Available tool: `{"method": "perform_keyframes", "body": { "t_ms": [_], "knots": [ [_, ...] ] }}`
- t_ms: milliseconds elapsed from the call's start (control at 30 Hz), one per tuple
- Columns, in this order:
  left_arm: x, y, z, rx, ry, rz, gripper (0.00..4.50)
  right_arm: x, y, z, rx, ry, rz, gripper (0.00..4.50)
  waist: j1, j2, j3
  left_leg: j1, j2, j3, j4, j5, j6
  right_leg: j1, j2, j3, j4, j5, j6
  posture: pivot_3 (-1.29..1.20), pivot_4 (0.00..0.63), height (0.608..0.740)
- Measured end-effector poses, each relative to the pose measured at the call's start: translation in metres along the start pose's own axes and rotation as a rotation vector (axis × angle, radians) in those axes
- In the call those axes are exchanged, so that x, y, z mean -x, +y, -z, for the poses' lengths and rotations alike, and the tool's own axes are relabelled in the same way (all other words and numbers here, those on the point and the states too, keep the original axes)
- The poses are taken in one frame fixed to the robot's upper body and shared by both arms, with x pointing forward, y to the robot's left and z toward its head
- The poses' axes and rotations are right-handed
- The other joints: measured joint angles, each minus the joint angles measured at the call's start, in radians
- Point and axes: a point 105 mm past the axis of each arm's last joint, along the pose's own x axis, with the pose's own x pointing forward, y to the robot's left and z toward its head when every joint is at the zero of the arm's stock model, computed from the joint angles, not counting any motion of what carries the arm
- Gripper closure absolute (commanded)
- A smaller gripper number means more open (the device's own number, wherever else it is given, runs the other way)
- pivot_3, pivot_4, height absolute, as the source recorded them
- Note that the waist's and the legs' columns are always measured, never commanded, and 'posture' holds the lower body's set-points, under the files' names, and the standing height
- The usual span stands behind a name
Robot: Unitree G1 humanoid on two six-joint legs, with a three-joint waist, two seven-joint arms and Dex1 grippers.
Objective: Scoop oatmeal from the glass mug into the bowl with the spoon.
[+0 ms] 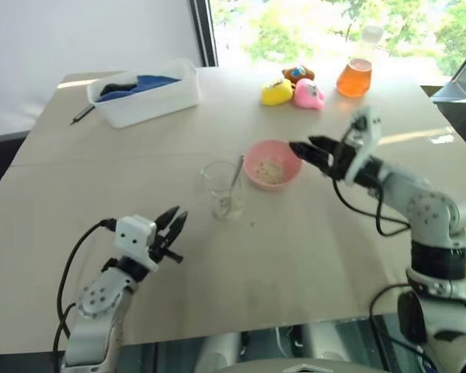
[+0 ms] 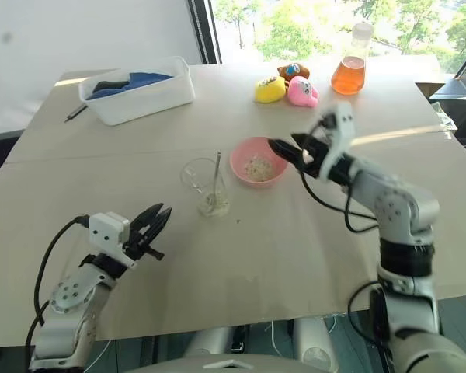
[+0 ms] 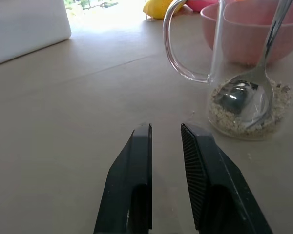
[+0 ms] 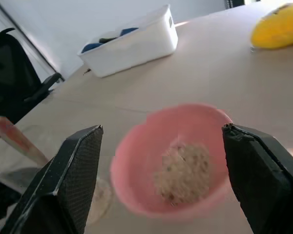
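The spoon [image 1: 234,180] stands in the glass mug [image 1: 222,189], handle leaning toward one o'clock and the pink bowl [image 1: 272,164] just beside. The right claw [image 1: 309,150], jaws wide and empty, hangs at the bowl's three o'clock, nearer the handle. The left claw [image 1: 173,228], slightly parted and empty, sits at the mug's seven o'clock.

Pink bowl [image 1: 272,164], beige oatmeal [image 4: 183,173], silver spoon [image 3: 254,78], clear glass mug [image 1: 222,189].
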Motion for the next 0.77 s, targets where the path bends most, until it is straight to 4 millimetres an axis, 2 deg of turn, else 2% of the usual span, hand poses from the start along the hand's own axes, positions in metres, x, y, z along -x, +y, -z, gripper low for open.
{"method": "perform_keyframes", "body": {
  "t_ms": [67,100,200,267,400,500,600,767],
  "knots": [
    [0.008,-0.008,-0.002,0.023,0.002,0.025,1.81,0.031,-0.012,0.018,0.027,0.039,0.028,0.59,0.001,0.0,0.0,0.001,0.0,-0.001,0.0,0.0,0.0,0.001,0.0,-0.001,0.0,0.0,0.0,0.0,0.15,0.74],
    [0.013,-0.009,0.0,0.034,0.013,0.026,1.28,0.046,-0.018,0.03,0.048,0.08,0.049,0.03,0.004,0.0,0.0,0.001,0.0,-0.001,0.0,0.0,0.0,0.002,0.0,-0.001,-0.001,0.0,0.0,0.0,0.15,0.74],
    [0.025,-0.009,0.007,0.059,0.057,0.02,0.02,0.077,-0.026,0.06,0.125,0.199,0.086,0.0,0.001,0.0,0.0,0.003,0.001,0.0,0.0,0.0,0.0,0.002,0.001,0.0,0.0,0.0,0.0,0.0,0.15,0.74],
    [0.031,-0.008,0.011,0.066,0.086,0.009,0.02,0.09,-0.025,0.073,0.156,0.227,0.084,0.0,-0.003,0.0,0.001,0.005,0.002,0.002,0.0,0.0,0.001,0.003,0.004,0.0,0.0,0.0,0.0,0.0,0.15,0.74],
    [0.039,-0.013,0.016,0.077,0.133,0.016,0.02,0.102,-0.033,0.071,0.294,0.223,0.096,0.0,-0.003,-0.002,0.005,0.022,0.005,0.004,0.001,-0.001,0.001,0.02,0.009,0.0,-0.002,-0.006,0.0,0.0,0.15,0.74],
    [0.045,-0.014,0.026,0.07,0.201,-0.012,0.02,0.113,-0.043,0.068,0.301,0.157,0.127,0.0,-0.001,-0.004,0.006,0.022,0.005,0.003,0.002,-0.001,0.001,0.021,0.011,-0.002,-0.003,-0.006,0.001,0.0,0.15,0.74],
    [0.045,-0.019,0.032,0.066,0.224,-0.033,0.02,0.127,-0.047,0.076,0.303,0.165,0.114,0.0,0.005,-0.004,0.006,0.021,0.005,0.002,0.002,-0.001,0.002,0.021,0.011,-0.002,-0.003,-0.003,-0.002,0.0,0.15,0.74],
    [0.04,-0.018,0.029,0.081,0.19,-0.068,0.02,0.136,-0.048,0.085,0.297,0.172,0.096,0.0,0.007,-0.004,0.006,0.021,0.005,0.002,0.002,-0.001,0.002,0.022,0.007,0.002,-0.004,-0.003,-0.004,0.0,0.15,0.74]
  ]
}}
